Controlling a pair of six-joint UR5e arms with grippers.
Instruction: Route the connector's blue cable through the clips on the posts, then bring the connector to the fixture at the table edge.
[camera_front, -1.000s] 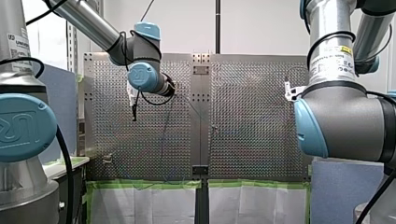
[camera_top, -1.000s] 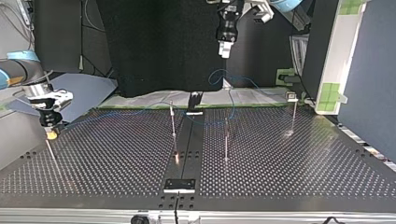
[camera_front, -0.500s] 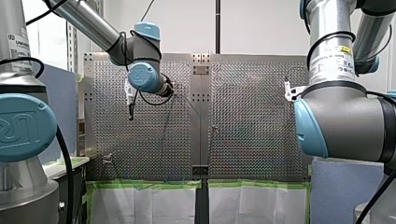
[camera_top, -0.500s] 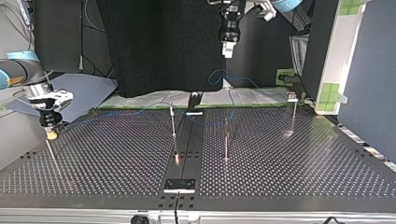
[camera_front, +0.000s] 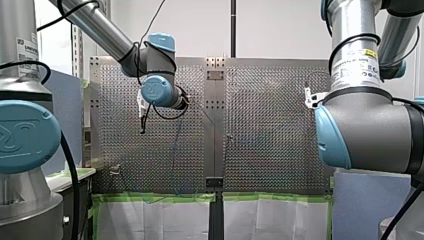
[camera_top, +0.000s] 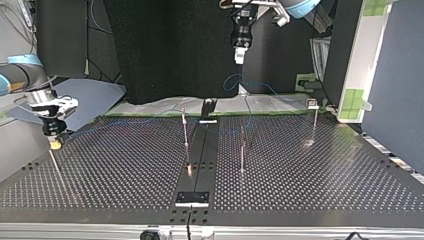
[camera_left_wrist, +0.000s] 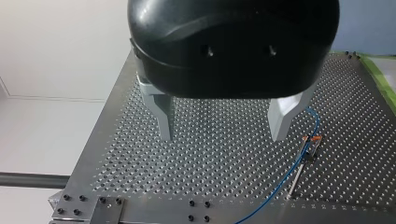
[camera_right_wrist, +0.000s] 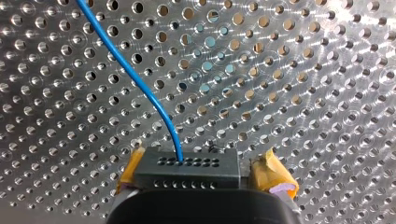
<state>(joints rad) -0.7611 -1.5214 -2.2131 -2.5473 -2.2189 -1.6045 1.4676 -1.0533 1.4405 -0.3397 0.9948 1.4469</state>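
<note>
Yellow-padded right gripper (camera_right_wrist: 203, 171) clamps the partly hidden connector (camera_right_wrist: 189, 163); left gripper (camera_left_wrist: 223, 132) spread apart.

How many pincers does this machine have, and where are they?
2. The left pincer hangs open and empty, high above the table, mid top view. The right pincer is low at that view's left, shut on the connector.

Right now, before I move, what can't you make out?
Front view: my right arm blocks the right gripper's fingers.
Top view: blue cable too thin to trace past the posts.
Left wrist view: clip too small to tell if cable sits inside.
Right wrist view: gripper body covers the connector's near end.
</note>
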